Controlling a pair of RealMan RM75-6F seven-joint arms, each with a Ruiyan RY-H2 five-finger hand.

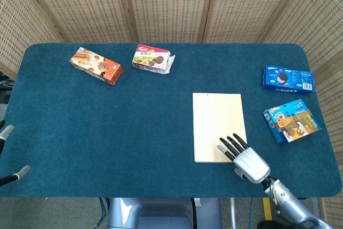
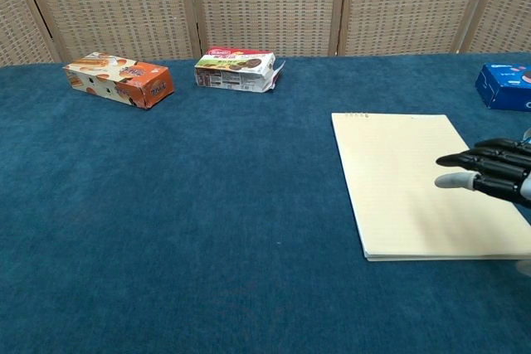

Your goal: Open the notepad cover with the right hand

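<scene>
Cream notepad [image 1: 218, 123], R hand [image 1: 245, 160] over near edge

Table [image 1: 107, 148]: rounded corners, covered in dark blue carpet-like cloth. Folding screen [image 1: 166, 4] stood behind: woven wicker panels in light wooden frames, spanning full width. Grey floor [image 1: 53, 213] showed below near table edge. Lighting was even, bright, without hard shadows.

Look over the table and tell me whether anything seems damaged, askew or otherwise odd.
One thing: the green and red snack box at the far side has its right end flap torn open and sticking out. The notepad lies flat and closed, and the right hand holds nothing.
</scene>
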